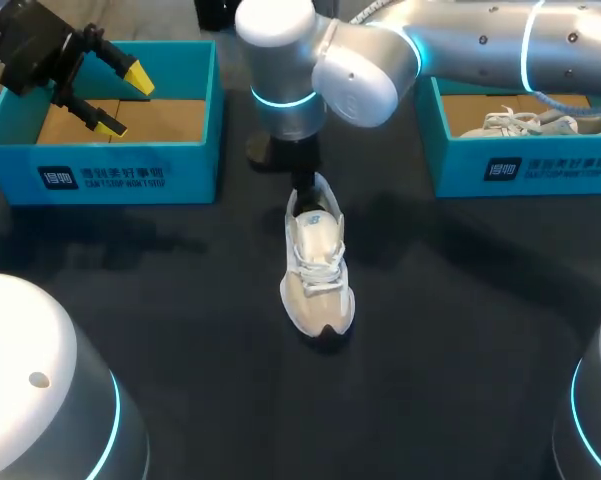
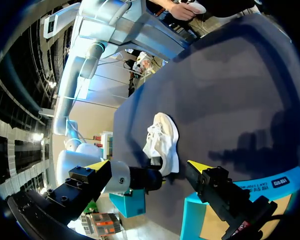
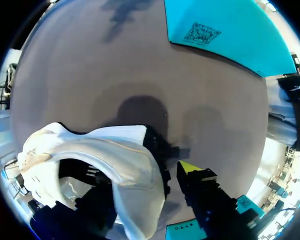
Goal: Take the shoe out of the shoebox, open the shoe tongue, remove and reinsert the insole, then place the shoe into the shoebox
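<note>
Head view has the white shoe (image 1: 317, 262) standing on its sole on the dark worktop (image 1: 180, 340), out of both boxes and roughly midway between them, its dark toe toward me and its heel away. My right arm (image 1: 460, 45) comes in from the right and reaches across to the middle, where it drops onto that heel. From the right wrist, my right fingers (image 3: 190, 169) are closing on the shoe's heel collar: the yellow-tipped one moves toward the black back of the heel from outside, and the other sits down inside the shoe with its tip hidden by the white lining. My left fingers (image 1: 132, 73) are released and spread wide, grasping nothing. They hang above the teal left shoebox (image 1: 100, 165), whose bare cardboard floor shows beneath them. From the left wrist, the shoe lies well ahead of those parted yellow tips with its laces facing up, my right arm at its heel, and the teal box wall just under the fingers. Over at the right of the worktop, the right shoebox (image 1: 525, 170) holds a second shoe (image 1: 525, 122), pale and laced, lying on its cardboard floor.
</note>
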`<state>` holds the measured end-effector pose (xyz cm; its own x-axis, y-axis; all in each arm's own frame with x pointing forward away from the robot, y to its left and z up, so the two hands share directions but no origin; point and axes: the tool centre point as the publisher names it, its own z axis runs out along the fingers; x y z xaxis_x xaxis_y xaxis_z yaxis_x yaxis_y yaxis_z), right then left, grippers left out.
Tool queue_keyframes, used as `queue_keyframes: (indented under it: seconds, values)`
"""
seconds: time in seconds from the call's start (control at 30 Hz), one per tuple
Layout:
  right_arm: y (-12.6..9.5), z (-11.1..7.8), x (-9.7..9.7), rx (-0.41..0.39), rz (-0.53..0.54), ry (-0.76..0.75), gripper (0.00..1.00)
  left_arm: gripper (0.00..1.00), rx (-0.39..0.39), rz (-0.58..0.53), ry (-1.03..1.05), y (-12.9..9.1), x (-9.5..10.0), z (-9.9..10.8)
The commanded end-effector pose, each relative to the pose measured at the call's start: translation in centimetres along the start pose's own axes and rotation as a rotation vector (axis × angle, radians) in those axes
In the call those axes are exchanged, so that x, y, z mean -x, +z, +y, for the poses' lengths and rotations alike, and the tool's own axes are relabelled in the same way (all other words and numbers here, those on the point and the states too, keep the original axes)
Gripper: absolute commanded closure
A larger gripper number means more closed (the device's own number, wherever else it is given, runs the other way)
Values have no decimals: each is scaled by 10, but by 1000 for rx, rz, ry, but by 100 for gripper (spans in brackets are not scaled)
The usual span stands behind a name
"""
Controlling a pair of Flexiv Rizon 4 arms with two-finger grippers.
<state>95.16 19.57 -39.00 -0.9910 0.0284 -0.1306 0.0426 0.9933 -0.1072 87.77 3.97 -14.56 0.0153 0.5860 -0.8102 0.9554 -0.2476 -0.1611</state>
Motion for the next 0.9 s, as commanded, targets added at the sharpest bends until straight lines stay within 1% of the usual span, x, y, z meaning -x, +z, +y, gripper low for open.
queue_keyframes:
  seconds: [0.03, 0.1, 0.17, 0.2, 0.23, 0.27, 0.4, 0.5, 0.77, 0.9]
  values:
    - [3, -4, 4, -6, 13, -2, 59, 0, -1, 3, 0, -1, 0, 0]
    - [5, -6, 4, -12, 20, 4, 62, 0, -1, 3, 0, -1, 0, 0]
    - [5, -6, 3, -9, 21, 11, 72, 0, -1, 3, 0, -1, 0, 0]
    - [5, -7, 2, -9, 23, 13, 82, 0, -1, 3, 0, -1, 0, 0]
    - [5, -7, 1, -10, 24, 15, 96, 0, -1, 3, 0, -1, 0, 0]
    - [5, -8, 0, -8, 27, 23, 100, 0, -1, 3, 0, -1, 0, 0]
    - [1, -9, -5, -7, 29, 43, 100, 0, -1, 3, 0, -1, 0, 0]
    - [-4, -14, -8, -7, 38, 65, 100, 0, -1, 3, 0, -1, 0, 0]
    - [-50, -7, -15, 31, 40, 68, 100, 0, -1, 3, 0, -1, 0, 0]
    - [-72, -2, -18, 24, 19, 34, 100, 0, -1, 3, 0, -1, 0, 0]
